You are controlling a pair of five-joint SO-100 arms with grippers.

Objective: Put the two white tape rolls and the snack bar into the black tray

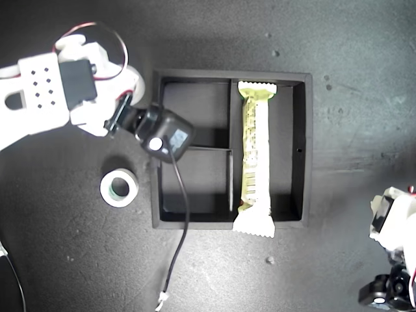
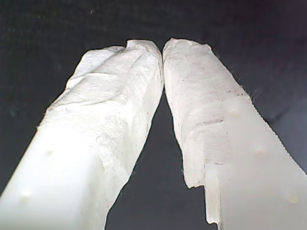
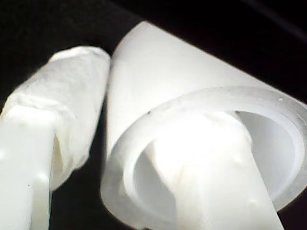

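In the second wrist view my second end effector is clamped on the held tape roll. One padded finger presses the outside of the white wall and the other finger passes through the wide hole. The roll hangs tilted, with only blackness behind it. In the exterior view part of this roll's white rim can be seen beside the wrist. The white arm comes in from about 10 o'clock and ends in a black wrist camera. The camera sits over the 9 o'clock wall of the black tray and covers whatever is below it. A black cable runs from the camera towards 6 o'clock, across the tray's small compartment on that side and onto the table. The loose tape roll lies flat on the table near the tray, at about 8 o'clock from its centre. It is clear of the wall and shows a greenish inner core. The snack bar lies lengthwise in the long compartment on the tray's 3 o'clock side. One crimped end is at the 12 o'clock wall and the other overhangs the 6 o'clock wall. As far as they can be seen, both small square compartments look dark and bare. My first end effector is clenched on nothing, with its padded tips touching above the dark table. The other arm stands at about 4 o'clock in the exterior view, well apart from the tray.
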